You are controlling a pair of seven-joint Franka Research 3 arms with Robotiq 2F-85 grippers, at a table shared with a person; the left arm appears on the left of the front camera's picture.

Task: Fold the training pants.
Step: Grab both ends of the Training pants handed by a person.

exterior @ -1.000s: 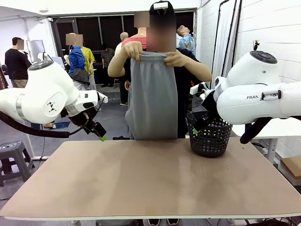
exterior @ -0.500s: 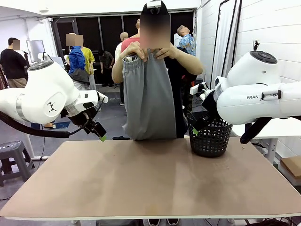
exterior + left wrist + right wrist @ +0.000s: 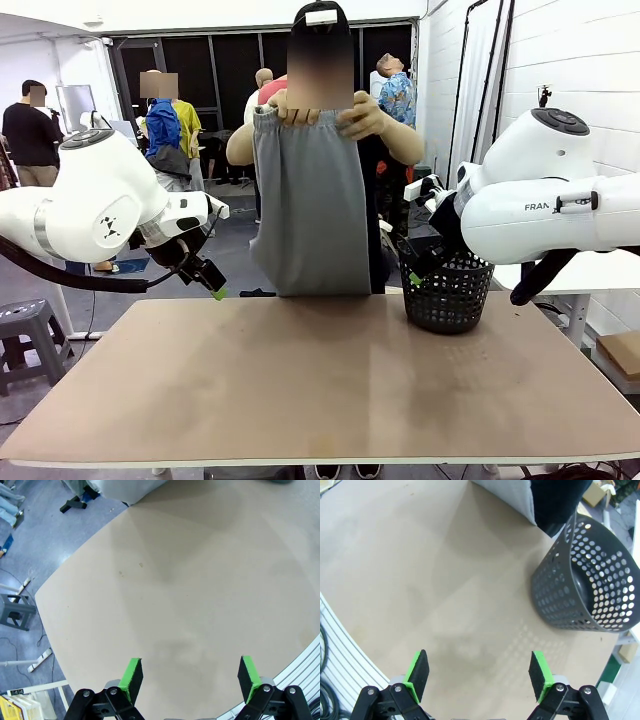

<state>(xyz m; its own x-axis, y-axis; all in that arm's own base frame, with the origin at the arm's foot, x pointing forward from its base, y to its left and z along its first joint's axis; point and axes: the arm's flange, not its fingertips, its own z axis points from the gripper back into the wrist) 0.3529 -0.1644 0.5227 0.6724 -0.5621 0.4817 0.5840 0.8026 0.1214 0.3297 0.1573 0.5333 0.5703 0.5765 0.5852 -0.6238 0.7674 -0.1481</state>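
Desk (image 3: 320, 380) comes first, its tan top spanning the lower half of the front frame. Your left hand (image 3: 190, 677) hangs above it at middle left of that frame, just over the far left corner. In its wrist frame the green pads (image 3: 131, 677) rise from the bottom edge, spread wide with nothing between them. Your right hand (image 3: 479, 672) is spread the same way and pinches nothing, with the desk top showing in the gap. Look right of centre in the front frame and you find the basket (image 3: 450, 300), black and perforated, upright on the desk's far right part, near your right hand. Behind the far edge, at upper centre, the pants (image 3: 315, 210) hang straight down. A person (image 3: 400, 140) standing there holds them up by the waistband (image 3: 310, 115) with both fists. The lower end reaches the desk's far edge; you cannot tell whether it touches.
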